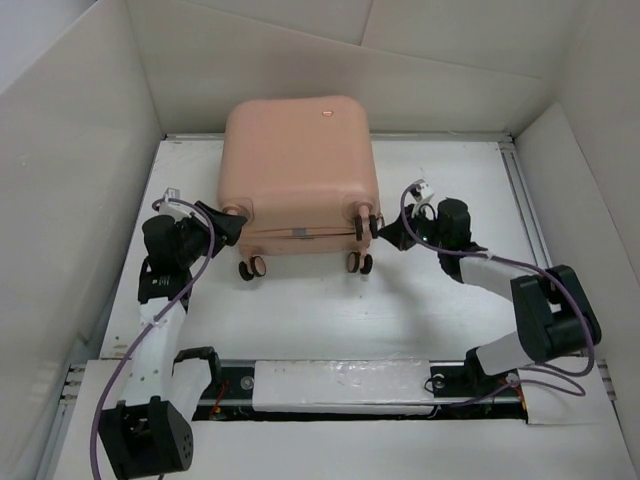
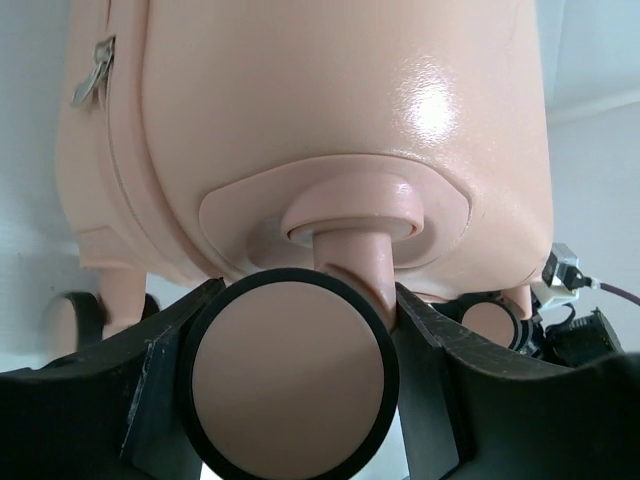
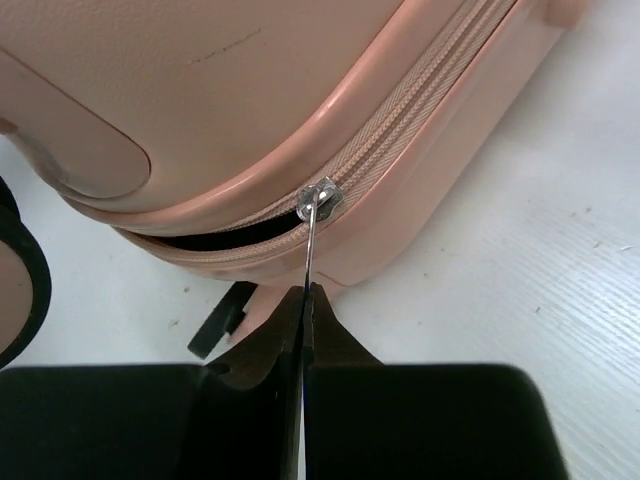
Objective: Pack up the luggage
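the luggage (image 1: 298, 170) lies flat at the far middle of the desk (image 1: 300, 320), wheels toward the arms. the left gripper (image 1: 232, 222) is clenched on the near-left caster wheel (image 2: 290, 375), bracing it. the right gripper (image 3: 303, 300) pinches the thin zipper pull (image 3: 311, 235) at the near-right corner, where a dark gap shows beside the slider (image 3: 322, 196). the slim pull could slip from the pinch as the slider rounds the curve. the caster wheel could also swivel and let the luggage turn under the tug.
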You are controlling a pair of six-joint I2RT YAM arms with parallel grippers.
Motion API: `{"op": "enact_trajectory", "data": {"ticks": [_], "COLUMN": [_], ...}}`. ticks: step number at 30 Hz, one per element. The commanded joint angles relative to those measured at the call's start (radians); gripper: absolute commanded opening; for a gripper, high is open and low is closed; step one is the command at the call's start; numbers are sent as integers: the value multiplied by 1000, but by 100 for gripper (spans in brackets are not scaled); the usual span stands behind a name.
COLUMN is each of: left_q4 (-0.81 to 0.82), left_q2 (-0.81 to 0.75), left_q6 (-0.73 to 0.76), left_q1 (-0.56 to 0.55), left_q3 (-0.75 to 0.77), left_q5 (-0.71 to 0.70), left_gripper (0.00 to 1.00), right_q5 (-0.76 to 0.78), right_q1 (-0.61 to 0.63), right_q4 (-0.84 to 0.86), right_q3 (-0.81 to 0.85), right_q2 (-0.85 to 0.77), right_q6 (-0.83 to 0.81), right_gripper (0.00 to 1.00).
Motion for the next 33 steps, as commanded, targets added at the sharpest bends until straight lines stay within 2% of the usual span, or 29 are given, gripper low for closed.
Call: {"op": "enact_trajectory", "data": {"ticks": [1,10,11,13,17,18,20,21,25,28,29,30,33], "left_q4": [187,185,203,249,329,338,358,369,394,394,394,394,276], "left_q2": [-97,-129,-129,-129,-129,-129,-129,-129,-151,-160,-160,-160,-183], "left_q6": [-32,-42,-57,-98,-137,-150,-161,-173,-189,-180,-180,-169,-80], "left_q1": [3,3,3,3,3,3,3,3,3,3,3,3,3], "left_q3": [148,111,99,27,-47,-56,-65,-65,-102,-143,-144,-144,-87], "left_q5": [59,94,108,133,144,144,144,156,167,176,176,176,139], "left_gripper": [0,0,0,0,0,0,0,0,0,0,0,0,0], "right_q5": [76,322,410,492,661,743,831,872,1075,1101,1133,1182,1317], "right_q1": [37,184,237,302,506,606,711,804,999,1073,1089,1106,1121], "right_q4": [34,-87,-99,-127,-127,-127,-97,-74,40,54,28,-69,-174], "right_q3": [-18,-90,-90,-118,-167,-188,-208,-219,-200,-65,33,84,132], "right_q2": [-94,-266,-284,-333,-424,-453,-464,-473,-360,-158,-109,-35,-13], "right_q6": [-31,-20,-20,-11,17,27,53,63,73,51,50,41,73], "right_gripper": [0,0,0,0,0,0,0,0,0,0,0,0,0]}}
